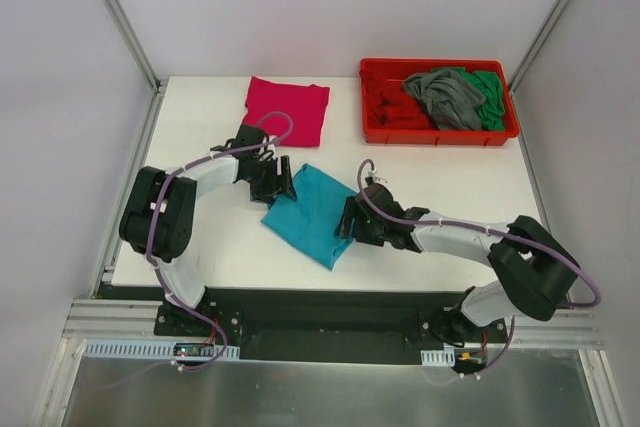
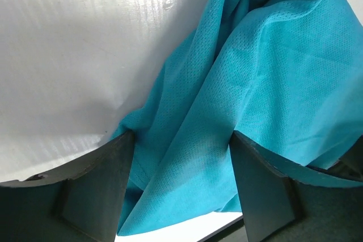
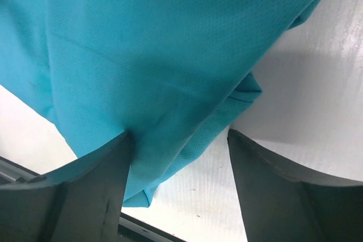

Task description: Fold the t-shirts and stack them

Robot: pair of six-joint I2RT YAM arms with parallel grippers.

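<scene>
Folded shirt (image 1: 287,110) rear-left; tray (image 1: 440,135) rear-right, shirts (image 1: 445,97) inside; another shirt (image 1: 310,212) centre.

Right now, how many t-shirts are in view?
5: teal shirt mid-table, magenta shirt at the far edge, grey shirt, green shirt and red shirt in the tray; others may hide underneath.

Bare table (image 1: 470,187) lies open to my right, up to the tray (image 1: 440,134). The pink shirt (image 1: 288,112) crowds close behind my left gripper (image 1: 280,182); the teal shirt (image 1: 310,212) lies between it and my right gripper (image 1: 345,219).
</scene>
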